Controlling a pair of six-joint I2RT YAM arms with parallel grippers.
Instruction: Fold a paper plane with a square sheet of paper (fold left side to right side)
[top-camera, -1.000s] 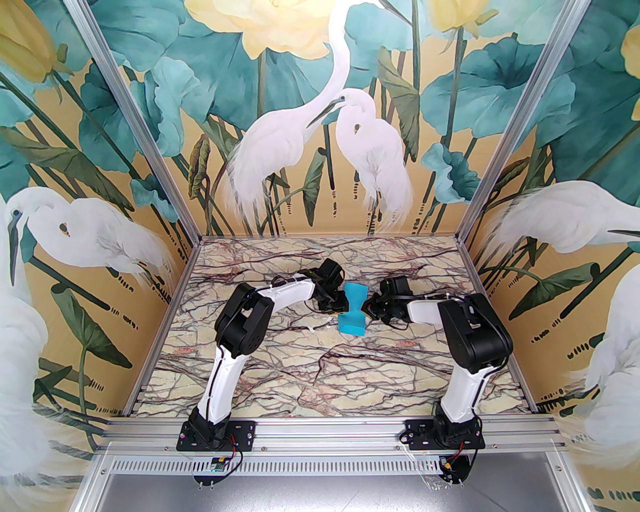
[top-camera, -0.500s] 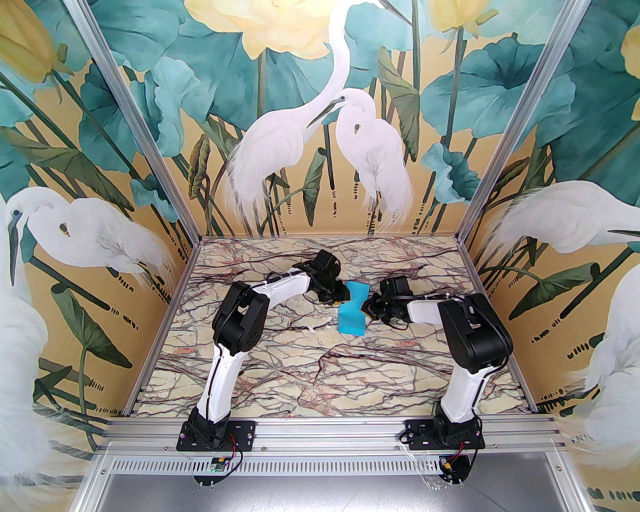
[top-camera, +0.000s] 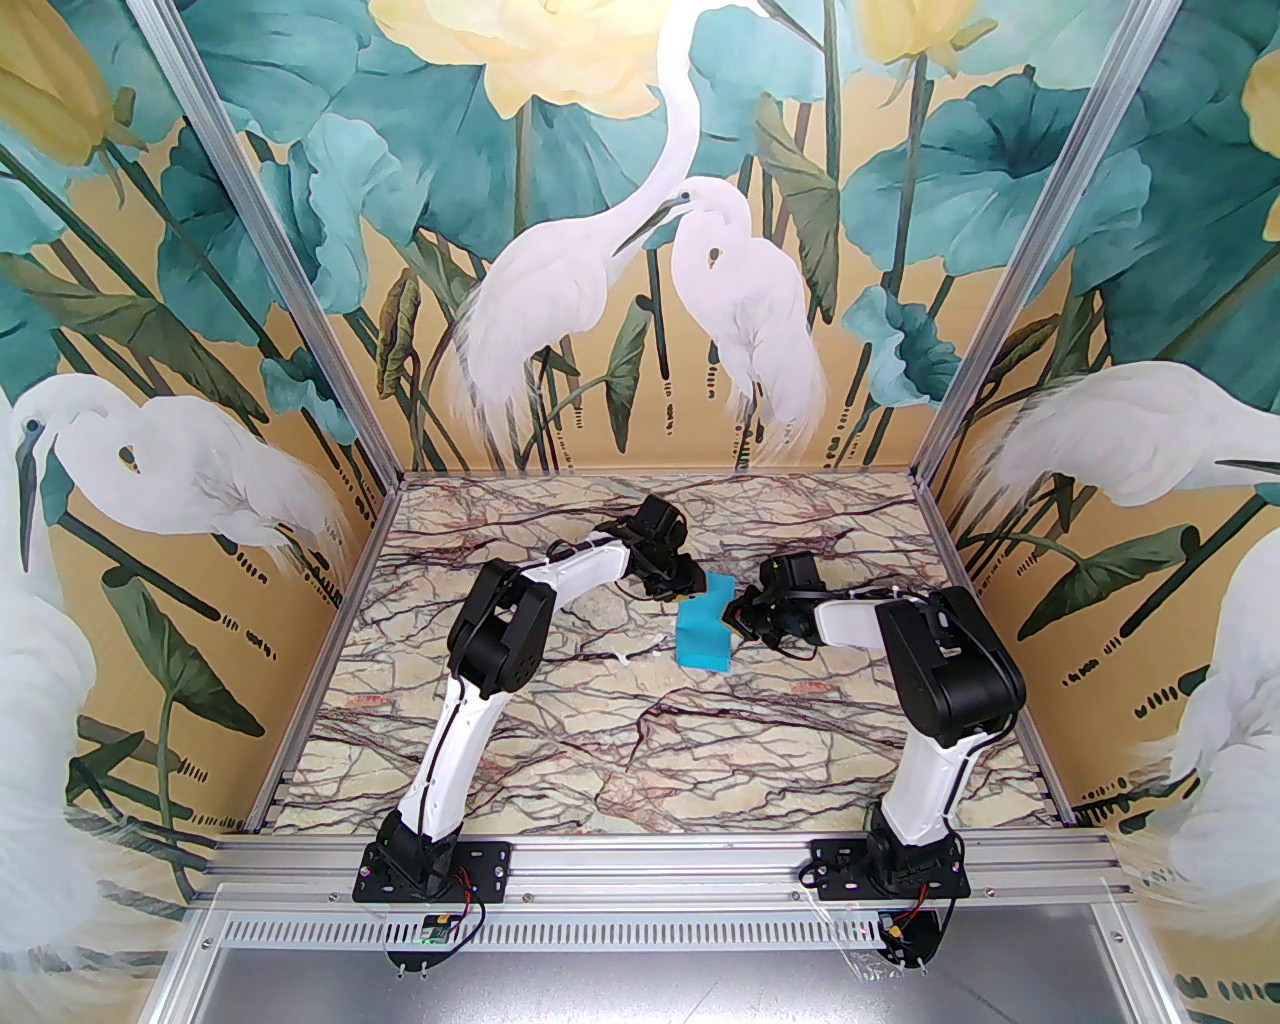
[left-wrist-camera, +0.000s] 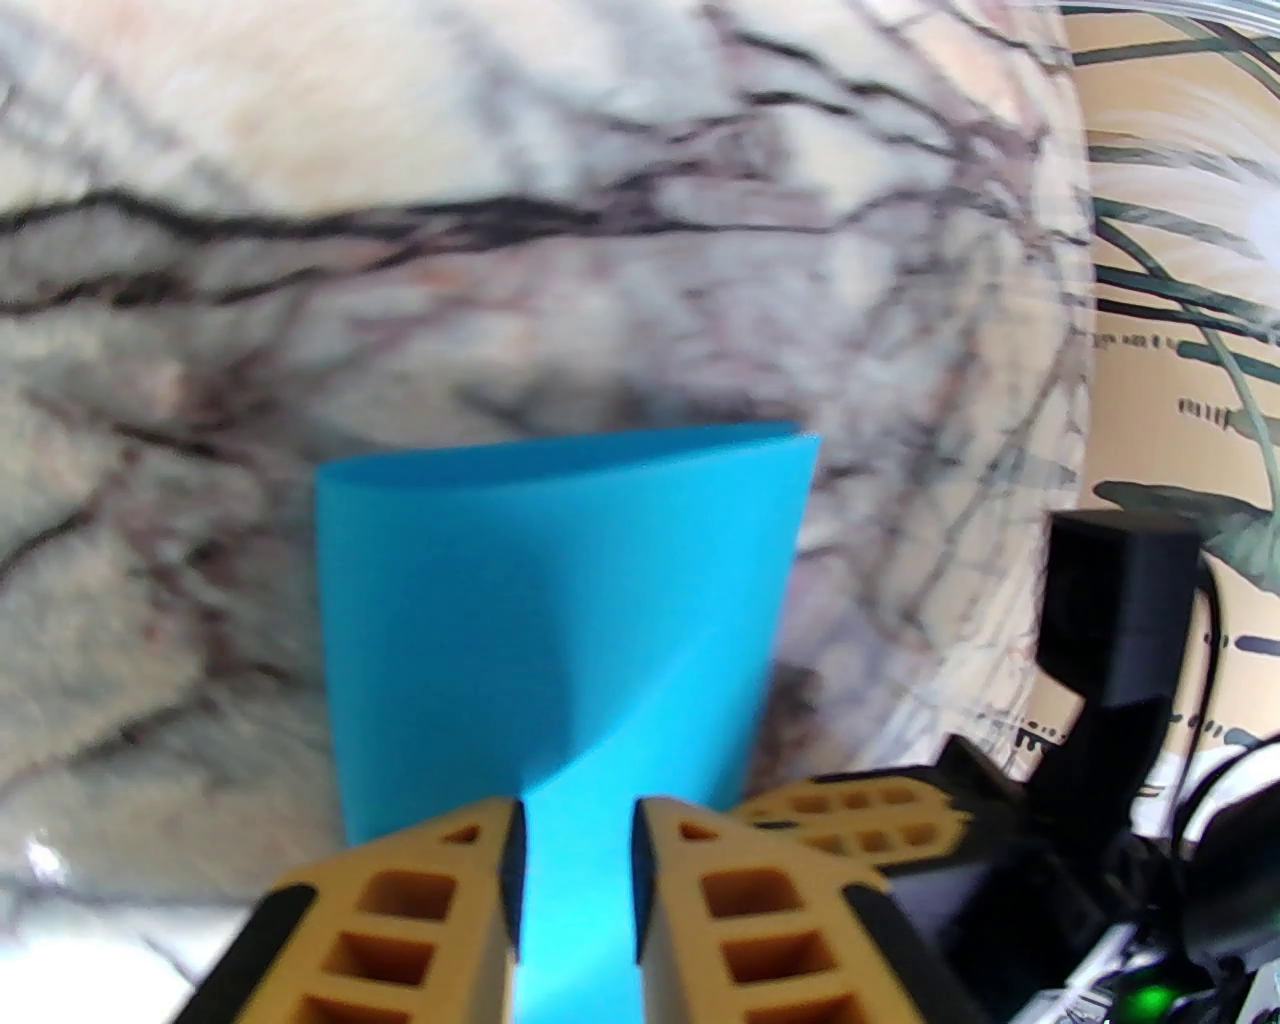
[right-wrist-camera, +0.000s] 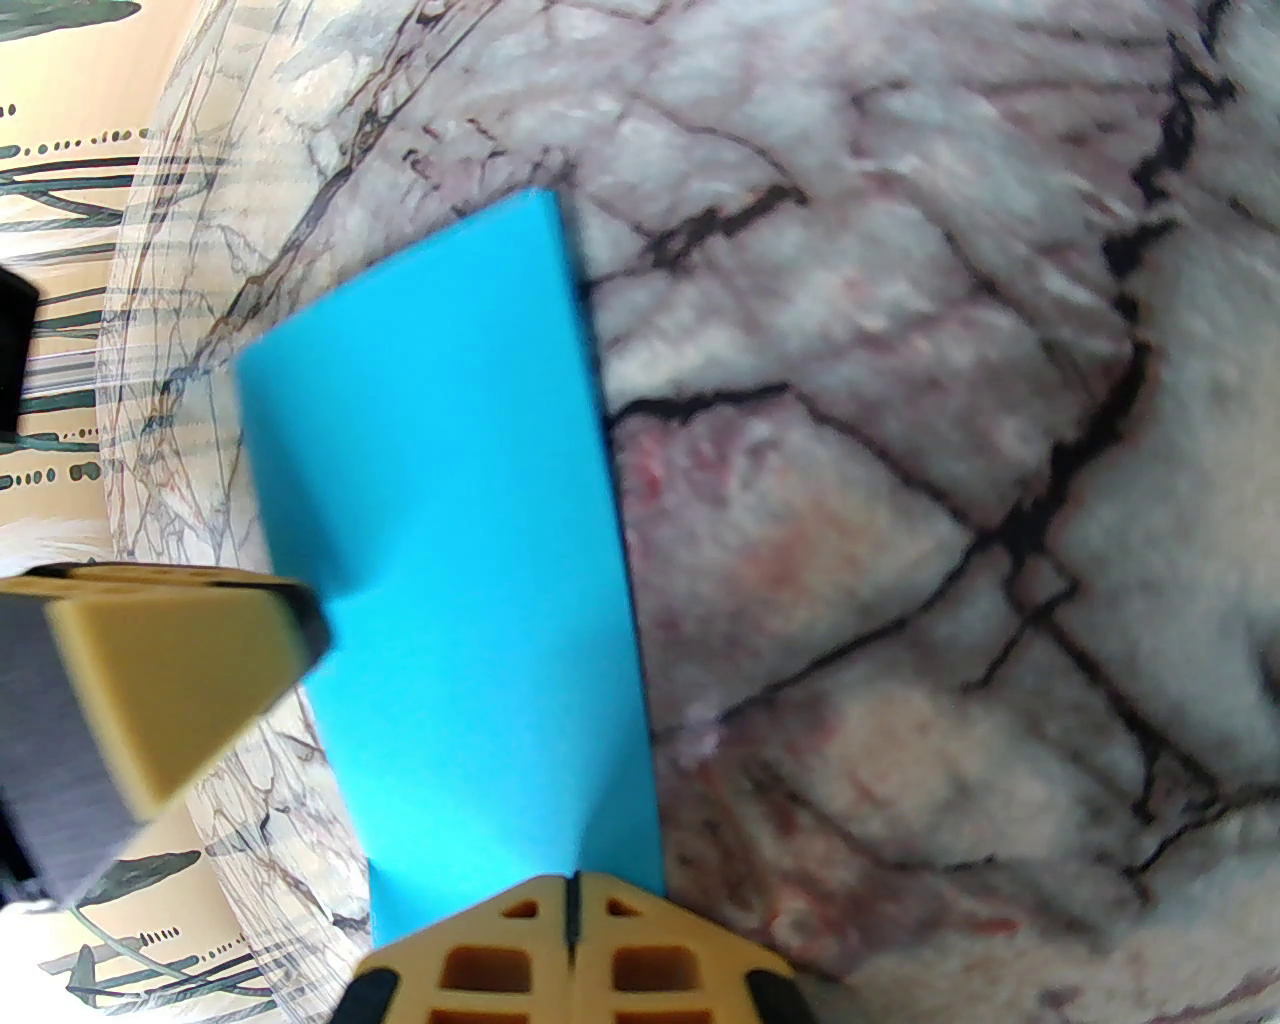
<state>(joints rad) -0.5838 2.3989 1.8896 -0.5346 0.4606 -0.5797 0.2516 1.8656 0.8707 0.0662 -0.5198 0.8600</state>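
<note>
**A:** Where was the square sheet of paper (right-wrist-camera: 450, 500)?

**B:** It was doubled over loosely, directly in front of the right gripper (right-wrist-camera: 572, 900), with one edge running into the fingertips. Those jaws were pressed together on it, probably to keep the two layers lined up.

**A:** And the left gripper (left-wrist-camera: 577, 830)?

**B:** Across the sheet from the right gripper and low over it. Its jaws stood a narrow gap apart with blue showing between them, and they clamped nothing. I'd judge it was placed there to flatten the rounded fold.

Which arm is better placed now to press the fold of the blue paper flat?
Left, probably. The left gripper hangs over the paper with jaws apart; the right gripper is shut on its edge.
</note>
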